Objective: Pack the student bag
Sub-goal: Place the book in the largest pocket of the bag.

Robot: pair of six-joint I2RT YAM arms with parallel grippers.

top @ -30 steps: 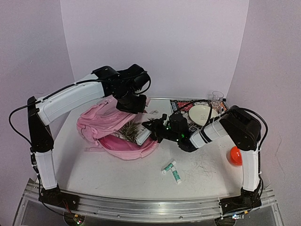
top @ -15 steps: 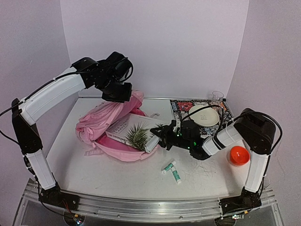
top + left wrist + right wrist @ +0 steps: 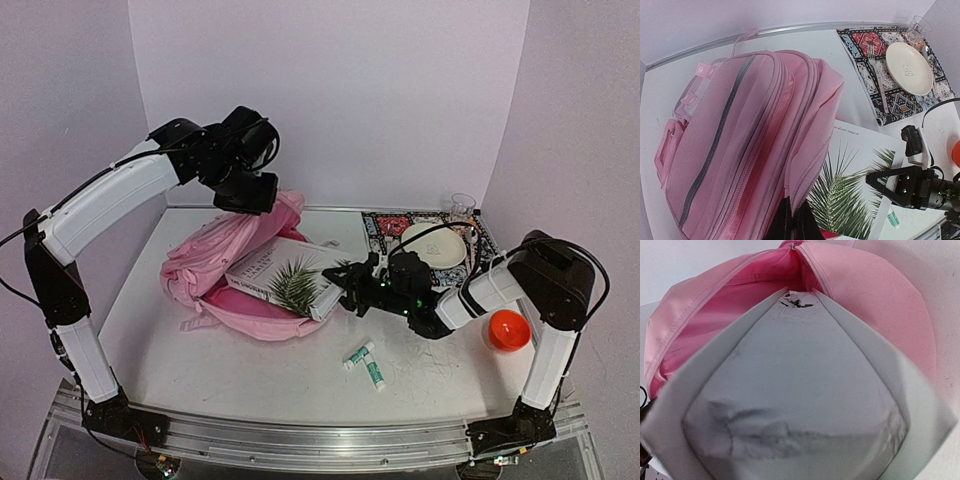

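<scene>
White table (image 3: pixel 200 372), lilac walls (image 3: pixel 380 100); left claw (image 3: pixel 256 206) pinches the student bag (image 3: pixel 212 256), right claw (image 3: pixel 345 288) grips the book (image 3: pixel 268 272).

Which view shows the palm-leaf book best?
Top external: the whole book cover shows, lying at the student bag's open mouth. Left wrist shows only its leaf-printed part beside the bag; right wrist, a blurred white close-up of its edge.

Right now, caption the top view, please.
Left gripper holds the pink student bag open; right gripper holds a book at its mouth.
</scene>
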